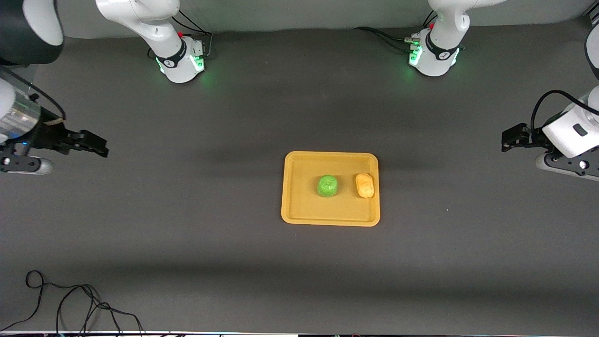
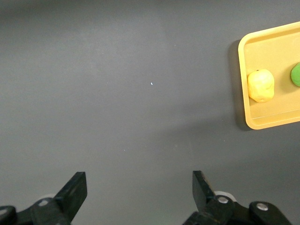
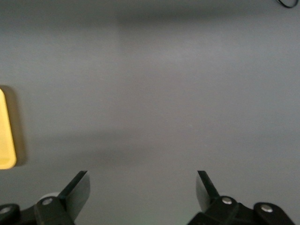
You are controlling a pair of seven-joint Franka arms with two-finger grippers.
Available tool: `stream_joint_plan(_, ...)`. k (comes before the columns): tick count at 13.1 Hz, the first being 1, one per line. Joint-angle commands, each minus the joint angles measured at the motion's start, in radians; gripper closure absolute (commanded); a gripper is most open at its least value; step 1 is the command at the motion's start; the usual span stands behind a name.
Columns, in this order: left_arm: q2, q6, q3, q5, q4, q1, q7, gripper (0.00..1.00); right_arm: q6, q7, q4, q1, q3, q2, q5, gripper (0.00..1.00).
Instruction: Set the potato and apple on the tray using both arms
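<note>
1. I see the apple (image 1: 327, 186) and potato (image 1: 364, 185) side by side on the tray (image 1: 299, 213), potato toward the left arm's end.
2. My left gripper (image 2: 139, 187) and right gripper (image 3: 142, 186) hang wide open, empty, over bare table (image 1: 187, 243) well apart from the tray.
3. A loose cable (image 1: 70, 304) lies near the camera's edge.

A: What did the right wrist camera show?

B: Mostly the bare grey table (image 3: 154, 84). The right gripper (image 3: 143, 190) hung over it, with its two black fingers (image 3: 77, 190) spread wide and nothing between them.

A: Was the tray visible?

B: Only a thin yellow part of the tray (image 3: 5, 131), at the border of the picture. It was well apart from the gripper. A bit of black cable (image 3: 290, 3) showed in one corner.
</note>
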Motion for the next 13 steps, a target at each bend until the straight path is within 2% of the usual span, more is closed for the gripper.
stream_joint_plan(1,0.012,-0.021,-0.005,0.013,0.031,0.002,0.009,0.0,0.026,-0.052,-0.057,-0.035,0.008,-0.042,0.014,0.0)
stream_joint_plan(4,0.007,-0.038,-0.005,0.013,0.029,0.003,0.012,0.0,0.025,-0.089,-0.048,-0.037,-0.03,-0.028,0.014,0.0)
stream_joint_plan(7,-0.006,-0.015,-0.005,0.006,0.018,0.006,0.009,0.0,0.02,-0.092,-0.037,-0.027,-0.027,-0.025,0.012,0.0)
stream_joint_plan(9,-0.026,-0.001,-0.005,0.006,-0.014,0.006,0.011,0.0,0.02,-0.086,-0.035,-0.027,-0.027,-0.025,0.01,0.0)
stream_joint_plan(12,-0.078,0.115,-0.005,0.004,-0.106,0.006,0.011,0.0,0.02,-0.08,-0.035,-0.026,-0.027,-0.025,0.01,0.0)
stream_joint_plan(13,-0.082,0.117,-0.003,0.003,-0.109,0.006,0.012,0.0,0.019,-0.079,-0.035,-0.026,-0.025,-0.025,0.012,0.0)
